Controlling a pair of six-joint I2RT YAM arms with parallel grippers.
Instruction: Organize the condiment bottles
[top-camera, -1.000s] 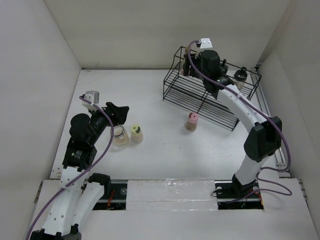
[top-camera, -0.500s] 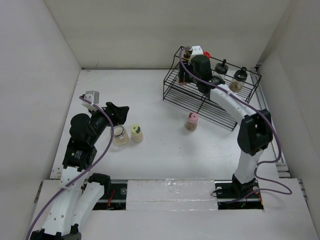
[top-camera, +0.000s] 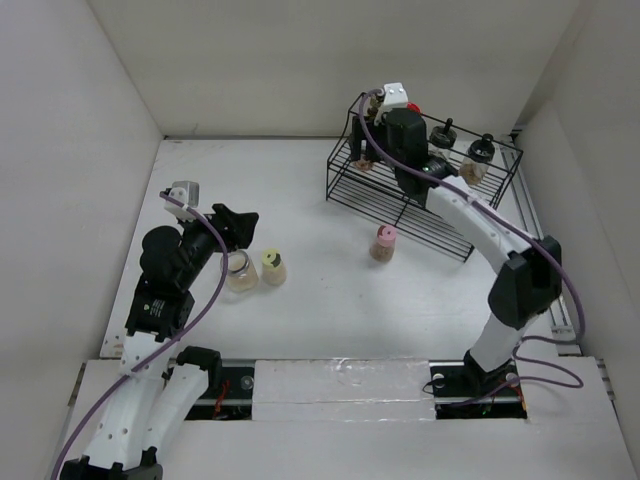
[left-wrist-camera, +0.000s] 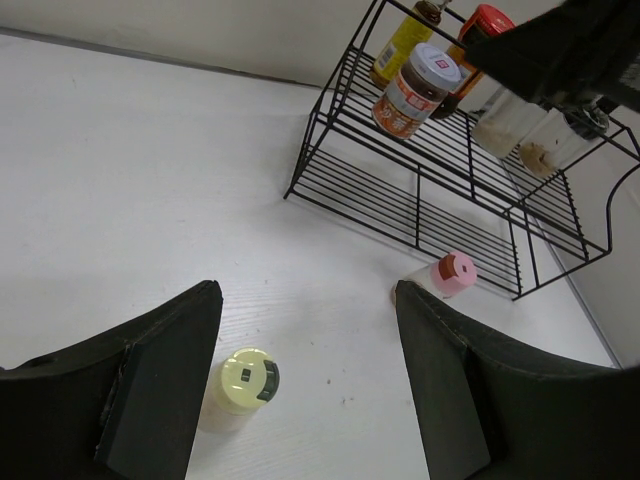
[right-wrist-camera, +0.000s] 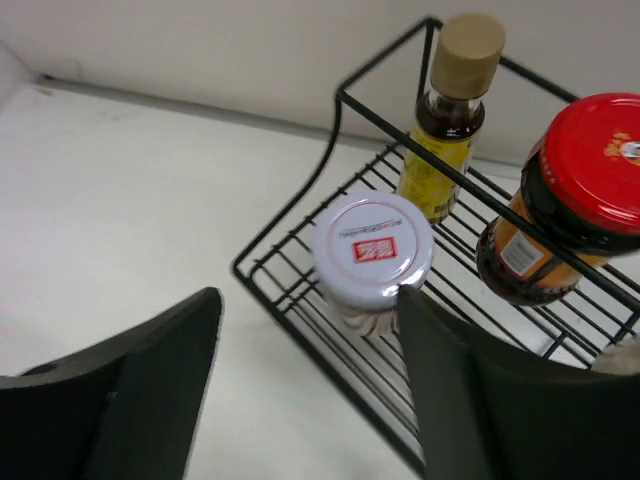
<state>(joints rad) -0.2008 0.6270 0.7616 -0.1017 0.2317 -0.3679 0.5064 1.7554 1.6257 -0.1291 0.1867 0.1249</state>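
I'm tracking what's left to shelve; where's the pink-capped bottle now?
In the top view the pink-capped bottle stands on the table right of centre, just in front of the black wire rack, the yellow-capped bottle off to its left.

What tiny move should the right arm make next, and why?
Probably lift the right gripper up and away. It is open, not gripping the white-lidded jar, which already stands on the rack, while the pink-capped bottle waits on the table.

left hand (left-wrist-camera: 305, 295): fingers spread wide, about level | right hand (right-wrist-camera: 308, 300): fingers spread wide, tilted down
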